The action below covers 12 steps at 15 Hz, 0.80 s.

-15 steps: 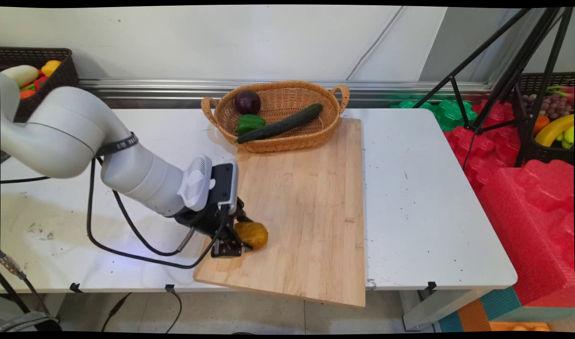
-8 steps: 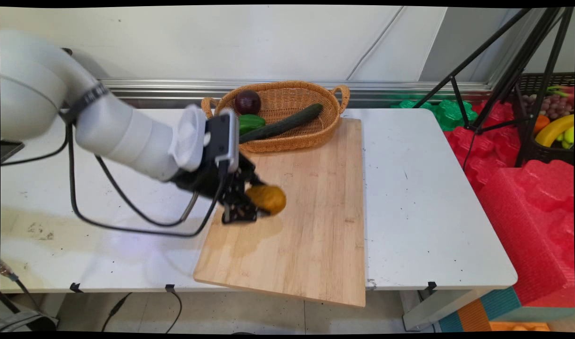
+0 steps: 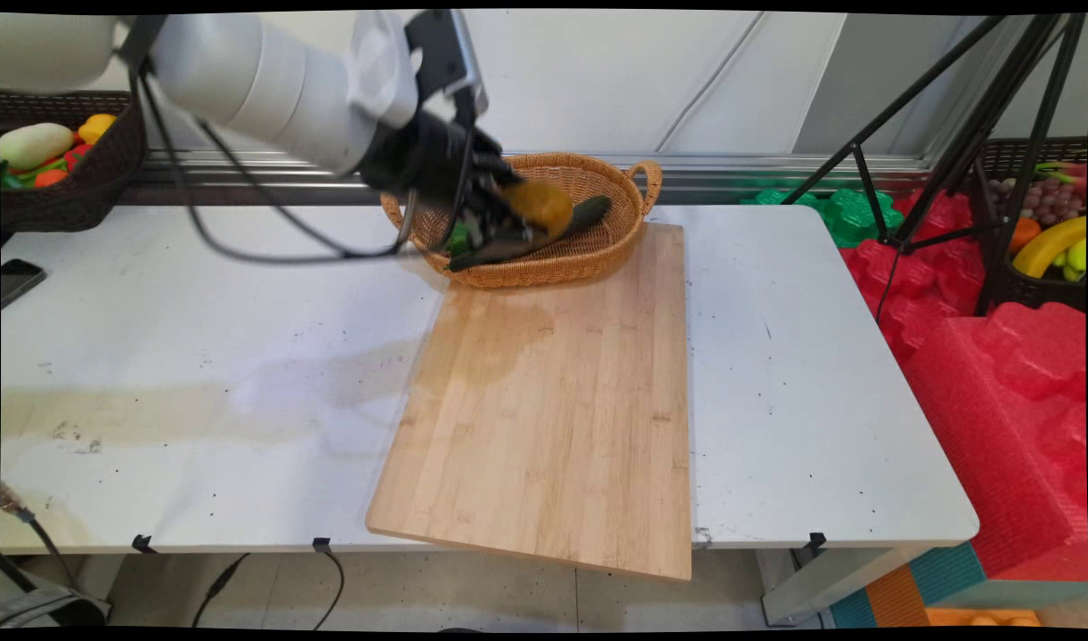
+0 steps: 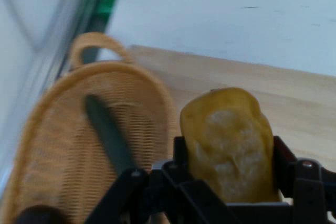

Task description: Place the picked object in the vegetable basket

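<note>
My gripper (image 3: 519, 216) is shut on a yellow-brown potato (image 3: 539, 206), held in the air over the wicker basket (image 3: 597, 254) at the back of the table. In the hand view the potato (image 4: 228, 142) fills the space between the black fingers (image 4: 284, 163), with the basket (image 4: 55, 124) below and to the left. A long dark cucumber (image 3: 588, 212) lies across the basket floor, seen too in the hand view as the cucumber (image 4: 107, 135). A green pepper (image 3: 459, 239) shows partly behind the hand. The arm hides the basket's left part.
A bamboo cutting board (image 3: 553, 401) lies on the white table (image 3: 197, 356) in front of the basket. A dark crate of vegetables (image 3: 59, 156) stands at the back left. A phone (image 3: 14, 280) lies at the left edge. Red foam and a tripod stand at the right.
The arm has lifted the potato off the front-left of the cutting board and carried it up and back, over the basket. The onion in the basket is now hidden behind the hand.
</note>
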Motion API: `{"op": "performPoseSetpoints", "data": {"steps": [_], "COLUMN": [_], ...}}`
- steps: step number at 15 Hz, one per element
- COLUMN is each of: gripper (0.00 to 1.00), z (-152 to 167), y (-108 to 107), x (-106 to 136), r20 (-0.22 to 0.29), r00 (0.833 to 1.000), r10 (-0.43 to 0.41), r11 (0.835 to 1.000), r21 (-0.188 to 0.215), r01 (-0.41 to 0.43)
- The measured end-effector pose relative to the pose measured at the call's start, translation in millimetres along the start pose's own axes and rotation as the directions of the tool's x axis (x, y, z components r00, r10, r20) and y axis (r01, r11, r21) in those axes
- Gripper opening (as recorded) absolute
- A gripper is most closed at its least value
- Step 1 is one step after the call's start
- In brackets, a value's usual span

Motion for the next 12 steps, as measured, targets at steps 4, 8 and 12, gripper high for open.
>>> {"op": "performPoseSetpoints", "data": {"steps": [4, 8, 12], "gripper": [0.0, 0.0, 0.0], "z": [15.7, 44.8, 84.1], "y": [-37.9, -78.1, -122.0], "x": [9.6, 15.0, 12.9], "r20": [0.023, 0.057, 0.114], "r00": [0.999, 0.992, 0.979], "r10": [-0.049, -0.112, -0.17], "r11": [0.996, 0.983, 0.966], "r21": [0.082, 0.155, 0.213], "r01": [0.047, 0.102, 0.143]}}
